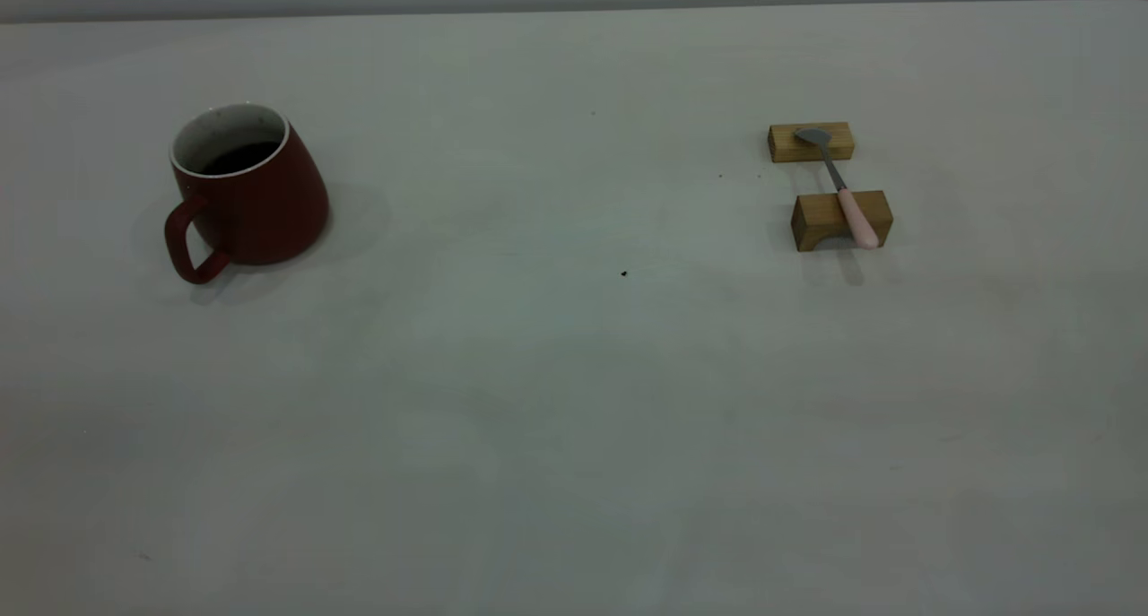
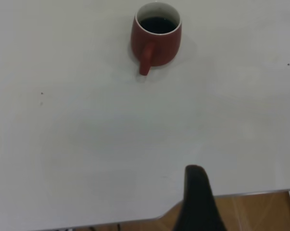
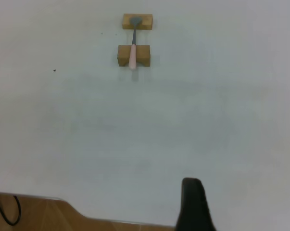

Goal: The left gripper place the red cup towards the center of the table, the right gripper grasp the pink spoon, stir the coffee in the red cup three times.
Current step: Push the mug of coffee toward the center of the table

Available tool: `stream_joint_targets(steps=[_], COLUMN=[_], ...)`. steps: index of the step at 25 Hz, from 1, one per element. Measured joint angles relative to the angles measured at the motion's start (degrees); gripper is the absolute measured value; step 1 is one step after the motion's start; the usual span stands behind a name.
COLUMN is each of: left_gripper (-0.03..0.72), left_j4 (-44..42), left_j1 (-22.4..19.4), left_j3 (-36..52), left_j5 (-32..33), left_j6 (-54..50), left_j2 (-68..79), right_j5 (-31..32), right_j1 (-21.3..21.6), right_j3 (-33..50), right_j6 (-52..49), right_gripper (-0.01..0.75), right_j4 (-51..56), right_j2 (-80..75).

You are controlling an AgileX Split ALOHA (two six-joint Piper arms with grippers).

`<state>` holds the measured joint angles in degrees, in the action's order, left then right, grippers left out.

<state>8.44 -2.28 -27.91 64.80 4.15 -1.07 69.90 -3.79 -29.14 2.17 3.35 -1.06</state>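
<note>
The red cup (image 1: 247, 190) stands upright at the left of the table (image 1: 556, 374), its handle towards the near left and dark coffee (image 1: 240, 157) inside. The pink spoon (image 1: 847, 199) lies at the right across two tan blocks, bowl on the far one, pink handle on the near one. Neither arm shows in the exterior view. In the left wrist view only a dark part of the left gripper (image 2: 197, 197) shows, over the table's edge, far from the cup (image 2: 156, 37). The right gripper (image 3: 194, 202) shows likewise, far from the spoon (image 3: 133, 53).
The far wooden block (image 1: 811, 141) and the near notched block (image 1: 839, 220) carry the spoon. A small dark speck (image 1: 624, 273) marks the table's middle. Beyond the table's edge a wooden floor (image 2: 260, 211) and a black cable (image 3: 5, 211) show.
</note>
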Motion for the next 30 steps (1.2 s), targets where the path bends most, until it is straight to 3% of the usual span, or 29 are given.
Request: stream_joint_targets(steps=[4, 8, 15, 21, 30], left_gripper=[0.588, 0.585, 0.585, 0.628, 0.661], left_j4=[-0.44, -3.35, -5.90, -5.92, -6.12], left_j1=[0.00, 0.00, 0.00, 0.00, 0.00], left_j3=[0.00, -2.72, -9.20, -17.07, -33.04], left_j5=[-0.11, -1.14, -14.86, -23.48, -25.42], left_j6=[-0.74, -0.82, 4.42, 17.81, 37.65], left_j2=[0.85, 10.88, 39.10, 62.54, 91.67], right_j5=[0.00, 0.00, 0.00, 0.00, 0.00], right_j1=[0.00, 0.00, 0.00, 0.00, 0.00], right_j3=[0.00, 0.00, 0.00, 0.00, 0.00], right_j6=[0.00, 0.00, 0.00, 0.00, 0.00], right_gripper=[0.592, 0.592, 0.592, 0.592, 0.592], right_j4=[0.00, 0.00, 0.00, 0.00, 0.00], right_j2=[0.00, 0.00, 0.00, 0.00, 0.00])
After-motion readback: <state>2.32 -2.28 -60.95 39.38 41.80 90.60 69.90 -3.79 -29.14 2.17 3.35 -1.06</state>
